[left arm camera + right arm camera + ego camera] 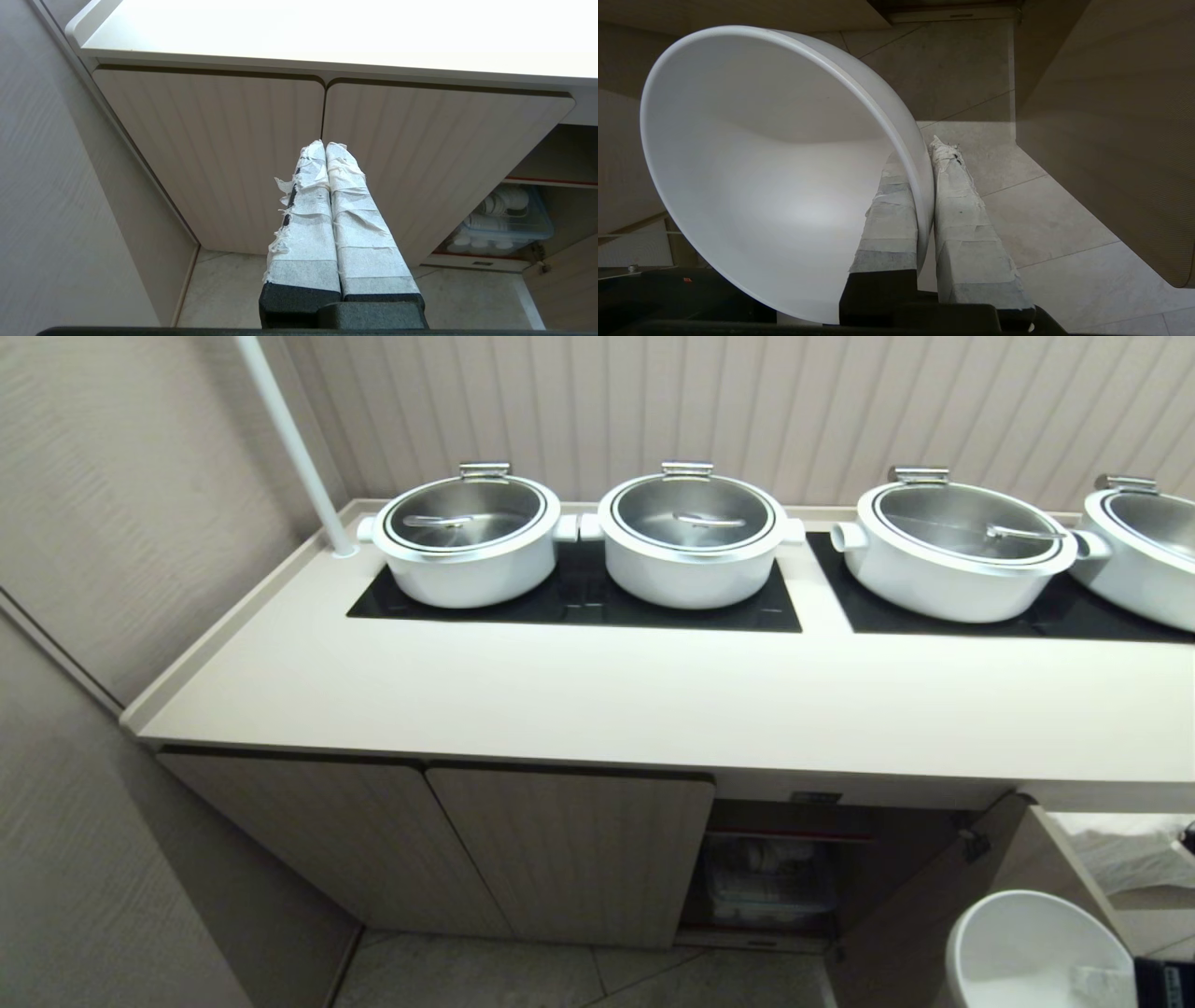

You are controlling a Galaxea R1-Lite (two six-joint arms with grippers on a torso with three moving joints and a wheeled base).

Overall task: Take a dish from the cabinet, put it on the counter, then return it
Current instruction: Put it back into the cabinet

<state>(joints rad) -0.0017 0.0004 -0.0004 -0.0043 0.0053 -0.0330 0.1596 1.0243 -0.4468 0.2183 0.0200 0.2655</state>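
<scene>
The dish point(766, 177), a plain white bowl, is tilted on its side with my right gripper point(920, 154) shut on its rim, one taped finger inside and one outside. In the head view the dish point(1027, 947) hangs low at the right, in front of the cabinet's open door point(920, 915) and below the counter point(597, 700). The cabinet point(569, 859) has two ribbed doors closed and one compartment open point(775, 873). My left gripper point(324, 145) is shut with nothing in it, held in front of the closed doors point(210, 154).
Several large white pots with glass lids point(467, 537) point(691, 532) point(962, 546) stand on black cooktop panels point(579, 602) at the back of the counter. A clear container of white tableware point(504, 219) sits in the open compartment. A wall point(103, 569) closes the left side.
</scene>
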